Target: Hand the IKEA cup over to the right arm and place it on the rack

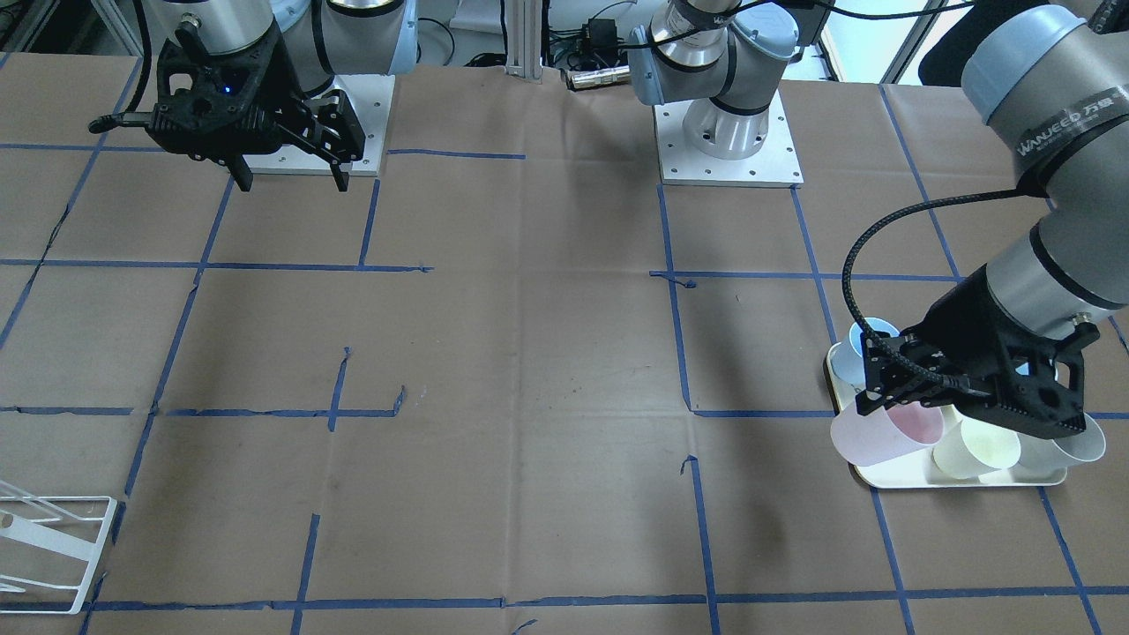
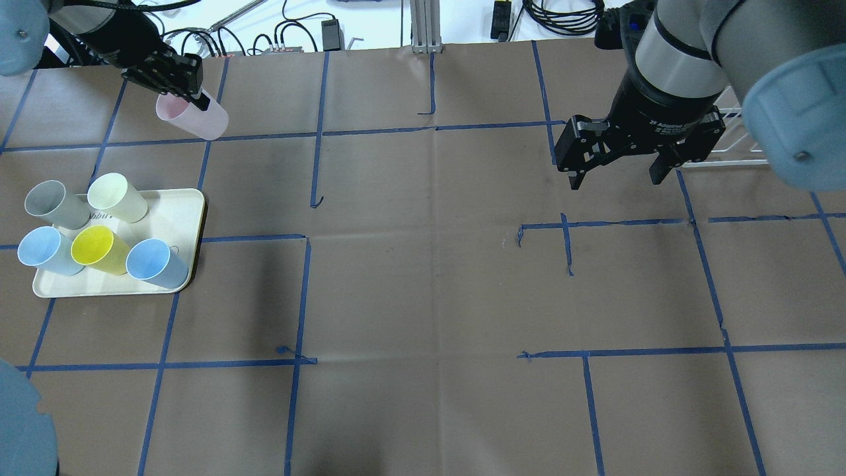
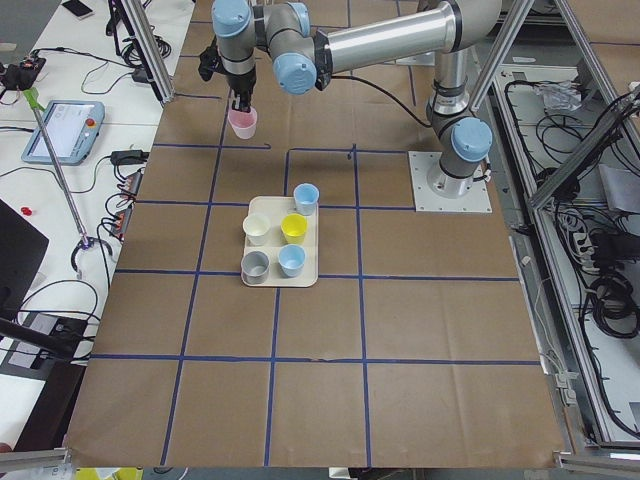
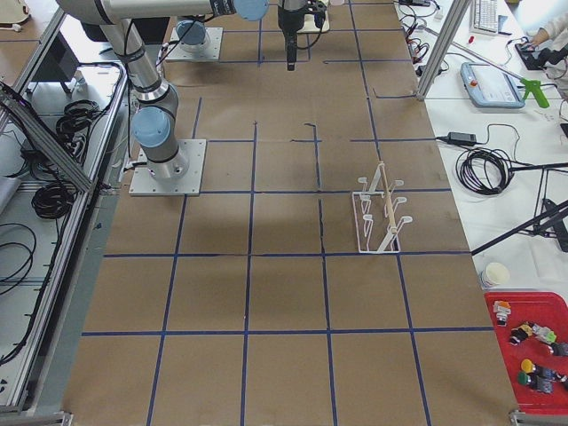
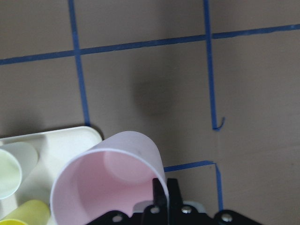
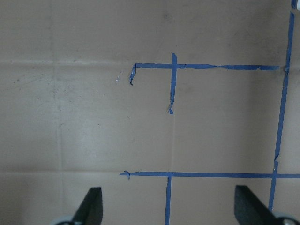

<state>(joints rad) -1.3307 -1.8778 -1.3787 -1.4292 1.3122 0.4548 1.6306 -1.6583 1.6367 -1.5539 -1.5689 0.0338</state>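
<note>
My left gripper (image 2: 192, 92) is shut on the rim of a pale pink cup (image 2: 195, 119) and holds it tilted in the air, beyond the far end of the tray. In the left wrist view the fingers (image 5: 161, 194) pinch the cup's wall (image 5: 112, 178). The cup also shows in the front view (image 1: 882, 437). My right gripper (image 2: 618, 173) is open and empty, hanging above the table; its two fingertips show wide apart in the right wrist view (image 6: 168, 211). The white wire rack (image 4: 380, 213) stands at the table's right end and shows at the front view's edge (image 1: 53, 551).
A cream tray (image 2: 182, 208) holds a grey cup (image 2: 53, 205), a cream cup (image 2: 119, 197), a yellow cup (image 2: 99, 250) and two light blue cups (image 2: 155, 263). Brown paper with blue tape lines covers the table.
</note>
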